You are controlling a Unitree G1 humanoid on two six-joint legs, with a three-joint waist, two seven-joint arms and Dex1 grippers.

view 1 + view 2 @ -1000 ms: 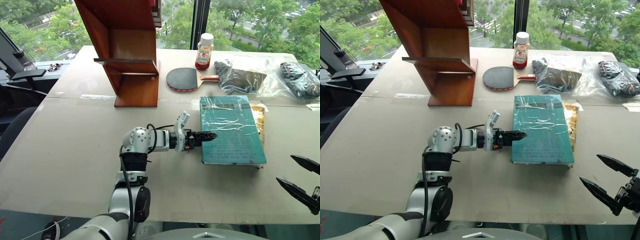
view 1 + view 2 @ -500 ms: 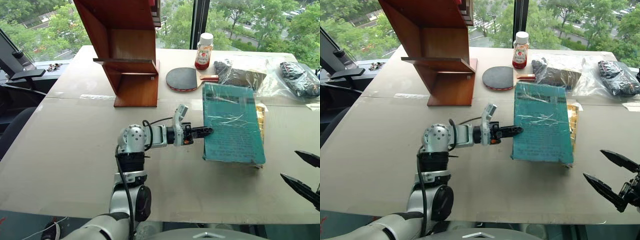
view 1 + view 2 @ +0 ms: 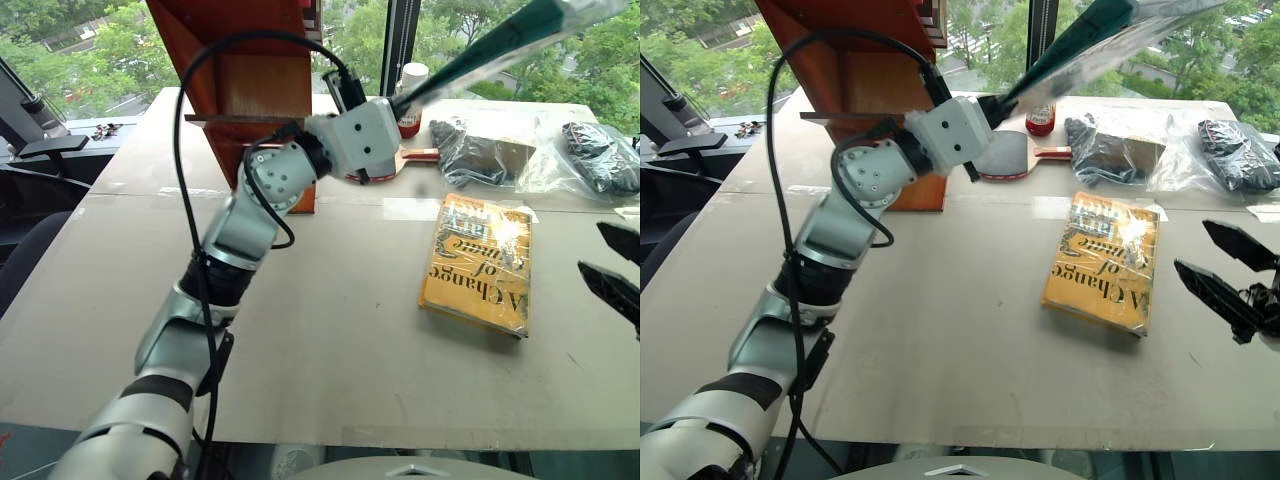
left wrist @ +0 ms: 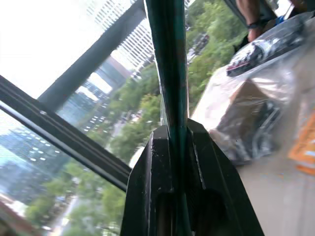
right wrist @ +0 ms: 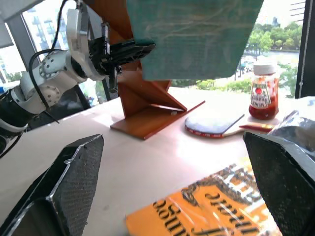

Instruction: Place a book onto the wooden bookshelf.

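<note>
My left gripper (image 3: 392,103) is raised above the table's back half and shut on one edge of the teal-green book (image 3: 505,30). The book hangs in the air and slants up to the right, seen edge-on. In the left wrist view both fingers (image 4: 157,162) clamp the book's thin edge (image 4: 170,64). The wooden bookshelf (image 3: 250,90) stands at the back left, just behind my left wrist. My right gripper (image 3: 612,268) hovers open at the table's right edge, with nothing between its fingers. The right wrist view shows the lifted book (image 5: 197,34) and the shelf (image 5: 147,105).
A yellow-orange book with black lettering (image 3: 480,262) lies on the table right of centre. Behind it are a table-tennis paddle (image 3: 420,155), a red-labelled bottle (image 3: 408,90) and two plastic bags (image 3: 485,150) (image 3: 600,160). An office chair (image 3: 50,150) stands at the far left.
My left gripper shut on the teal book's edge, tilted it up and lifted it off the yellow book, high toward the back. My right gripper rose a little.
</note>
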